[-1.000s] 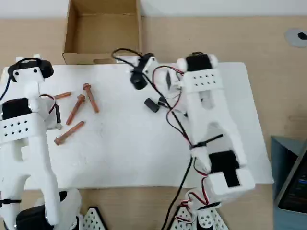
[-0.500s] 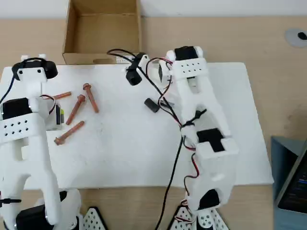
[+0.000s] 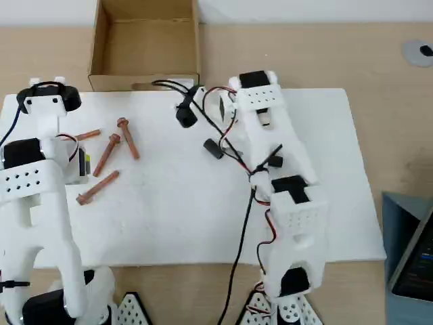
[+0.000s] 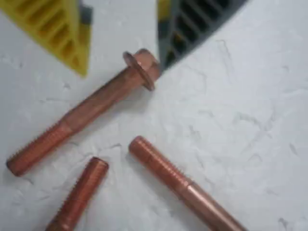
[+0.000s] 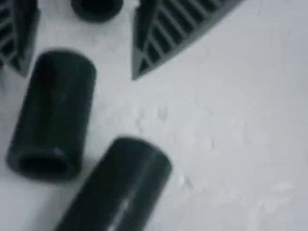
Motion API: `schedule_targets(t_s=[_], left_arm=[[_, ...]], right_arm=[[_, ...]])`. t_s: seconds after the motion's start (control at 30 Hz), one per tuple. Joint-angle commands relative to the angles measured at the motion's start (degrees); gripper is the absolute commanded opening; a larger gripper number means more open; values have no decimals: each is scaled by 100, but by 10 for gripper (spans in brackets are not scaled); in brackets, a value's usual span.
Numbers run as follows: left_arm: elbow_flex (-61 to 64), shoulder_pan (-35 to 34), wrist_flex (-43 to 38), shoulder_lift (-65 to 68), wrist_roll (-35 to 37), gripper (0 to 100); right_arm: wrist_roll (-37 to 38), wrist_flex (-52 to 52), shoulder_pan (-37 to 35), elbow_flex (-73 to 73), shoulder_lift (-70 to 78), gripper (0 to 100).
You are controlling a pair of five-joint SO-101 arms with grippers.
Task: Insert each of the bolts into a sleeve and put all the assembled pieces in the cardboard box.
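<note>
Several copper bolts lie on the white foam board (image 3: pixel 176 217) at the left: (image 3: pixel 88 135), (image 3: pixel 106 154), (image 3: pixel 127 137), (image 3: pixel 98 187). My left gripper (image 4: pixel 122 67) hangs open just above them, the flanged head of one bolt (image 4: pixel 86 120) between its yellow finger (image 4: pixel 53 33) and its dark one. Two more bolt shanks (image 4: pixel 183 185), (image 4: pixel 77 197) lie beside it. My right gripper (image 5: pixel 77 72) is open over black sleeves: one (image 5: pixel 53 115) lies between its fingers, another (image 5: pixel 115 187) beside it, a third (image 5: pixel 96 7) farther off. Two sleeves show beside the right arm.
The open cardboard box (image 3: pixel 145 44) stands behind the board's far left edge. Loose black and red cables (image 3: pixel 233 145) hang off the right arm across the middle of the board. A grey device (image 3: pixel 409 250) sits at the table's right edge.
The right arm has folded back and swung left, bringing its wrist over the sleeves. The left arm shifted only slightly over the bolts.
</note>
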Motion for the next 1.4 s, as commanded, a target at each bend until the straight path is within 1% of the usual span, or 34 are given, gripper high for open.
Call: schedule_targets(t_s=[0.0,0.17,0.27,0.33,0.5,0.67,0.8,0.97,1.13,1.37], left_arm=[[53,-44,-9,-22,-35,107],[404,-53,-273,-22,-35,107],[501,-53,-281,-31,-35,107],[510,-53,-281,-31,-35,107],[484,-53,-273,-31,-35,107],[466,-44,-246,-66,-35,107],[457,-26,-237,-84,-35,107],[448,-44,-220,-84,-35,107],[0,-18,352,-84,-35,107],[-624,-18,791,-31,-26,107]], right_arm=[[53,-149,-127,-312,75,164],[44,-308,-198,-312,365,164],[26,-378,-180,-312,549,160],[26,-387,-180,-312,655,127],[0,-387,-189,-312,840,6],[-9,-334,-180,-321,760,10],[-193,-220,-171,-312,268,10],[-413,158,-180,-312,-523,10],[-756,730,-180,-321,-1358,10],[-1433,1363,-145,-242,-2475,10]])
